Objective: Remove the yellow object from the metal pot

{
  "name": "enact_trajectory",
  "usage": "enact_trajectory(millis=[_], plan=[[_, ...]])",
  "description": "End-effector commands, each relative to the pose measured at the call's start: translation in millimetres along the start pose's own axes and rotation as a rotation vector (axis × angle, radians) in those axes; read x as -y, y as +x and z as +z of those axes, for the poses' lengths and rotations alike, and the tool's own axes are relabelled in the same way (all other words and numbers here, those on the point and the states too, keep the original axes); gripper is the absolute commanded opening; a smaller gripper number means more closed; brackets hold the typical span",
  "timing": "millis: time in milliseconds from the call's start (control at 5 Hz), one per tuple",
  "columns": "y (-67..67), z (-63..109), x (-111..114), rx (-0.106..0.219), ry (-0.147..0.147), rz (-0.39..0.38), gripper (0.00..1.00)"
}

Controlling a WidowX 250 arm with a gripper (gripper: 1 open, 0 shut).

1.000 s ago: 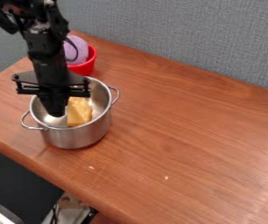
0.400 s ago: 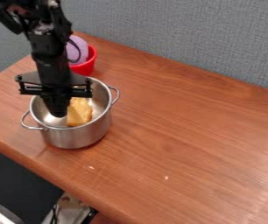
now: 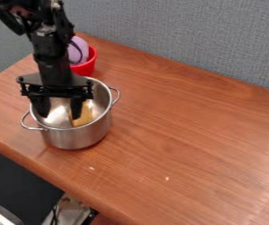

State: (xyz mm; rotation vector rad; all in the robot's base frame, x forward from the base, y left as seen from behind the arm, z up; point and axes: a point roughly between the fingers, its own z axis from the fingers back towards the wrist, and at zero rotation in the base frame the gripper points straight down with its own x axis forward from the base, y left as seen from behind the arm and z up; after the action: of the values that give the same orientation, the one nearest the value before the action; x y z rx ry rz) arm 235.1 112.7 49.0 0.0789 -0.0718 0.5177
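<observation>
While the gripper (image 3: 61,112) was held spread wide, pointing straight down inside the pot (image 3: 69,128), the yellow object (image 3: 88,112) was seen lying in the pot just beside it, ungripped. A finger could be driven against the pot wall and the pot shoved along the table (image 3: 196,123), or the block missed. The fingertips were in view and only part of the block was hidden by the right finger.

Crowded inside the metal pot (image 3: 69,123) by the spread black gripper (image 3: 60,112) and the yellow object (image 3: 86,112) against its right wall, hemmed behind by the red bowl (image 3: 85,59), yet left wide open across the bare wooden table (image 3: 196,132) rightward and frontward.
</observation>
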Motion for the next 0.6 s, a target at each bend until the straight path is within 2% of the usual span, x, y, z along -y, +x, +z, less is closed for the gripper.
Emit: enact_trajectory(millis=[0,200,400], plan=[[10.1,4.4,2.0,0.037,0.013,-0.018,0.0],[10.8,3.1,2.4,0.036,0.017,-0.019,0.0],[11.2,2.4,2.0,0.03,0.022,-0.015,1.0]])
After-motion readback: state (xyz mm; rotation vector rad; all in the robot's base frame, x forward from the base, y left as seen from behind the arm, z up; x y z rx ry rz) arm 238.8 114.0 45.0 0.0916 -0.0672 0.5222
